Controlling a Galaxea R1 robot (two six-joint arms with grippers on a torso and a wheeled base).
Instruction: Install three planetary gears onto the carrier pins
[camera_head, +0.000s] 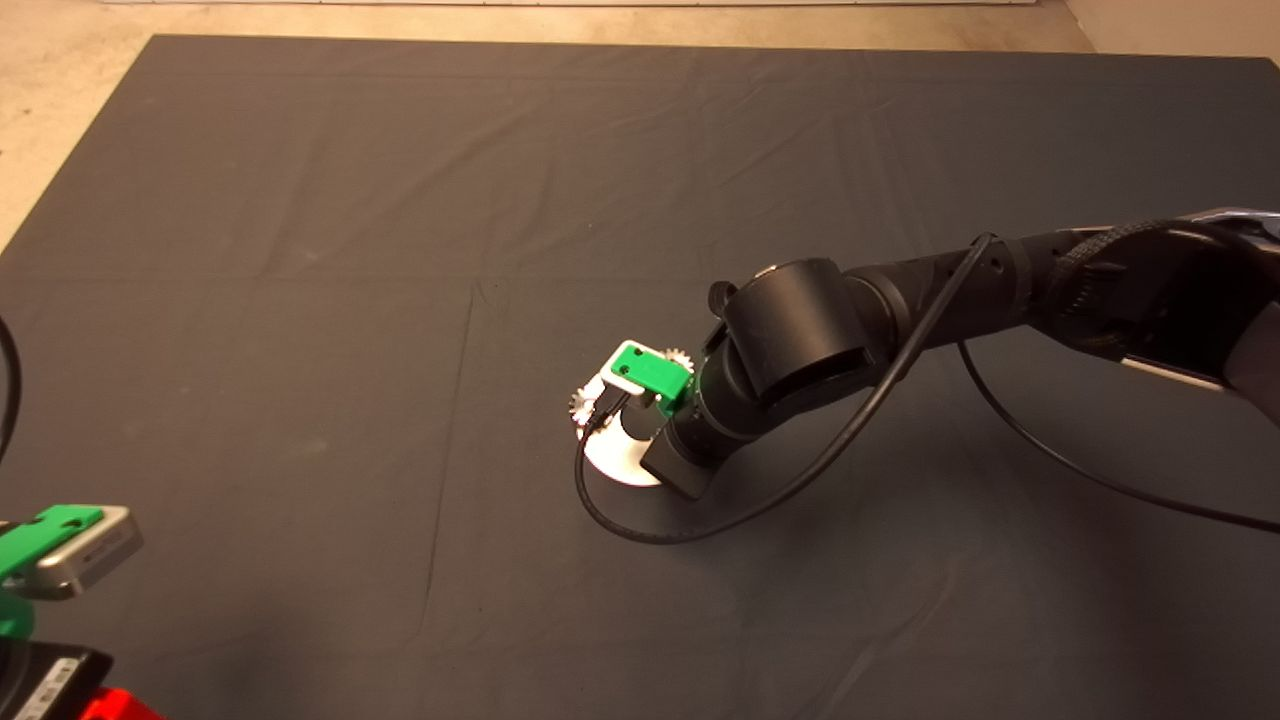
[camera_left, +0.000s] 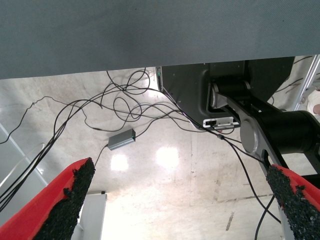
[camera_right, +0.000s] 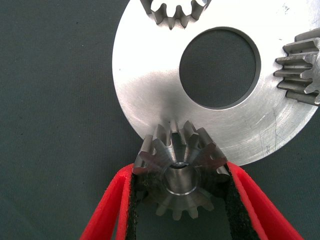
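Note:
The shiny carrier disc (camera_right: 150, 95) with its large centre hole lies on the mat, also visible under the right arm (camera_head: 622, 462). Two planetary gears (camera_right: 172, 12) (camera_right: 300, 70) sit on it near the rim. The third gear (camera_right: 175, 150) is over the disc's edge, with my right gripper (camera_right: 181, 170) shut on it, pads on opposite sides. A silvery round face (camera_right: 180, 178) shows inside this gear's bore; the carrier pins are otherwise hidden under the gears. My left gripper (camera_head: 60, 545) waits at the lower left, fingers (camera_left: 70, 195) wide apart.
The right arm's black cable (camera_head: 640, 530) loops above the mat in front of the disc. The dark mat (camera_head: 300, 300) stretches wide around the disc. The left wrist view shows the floor with cables and a small grey box (camera_left: 121, 139).

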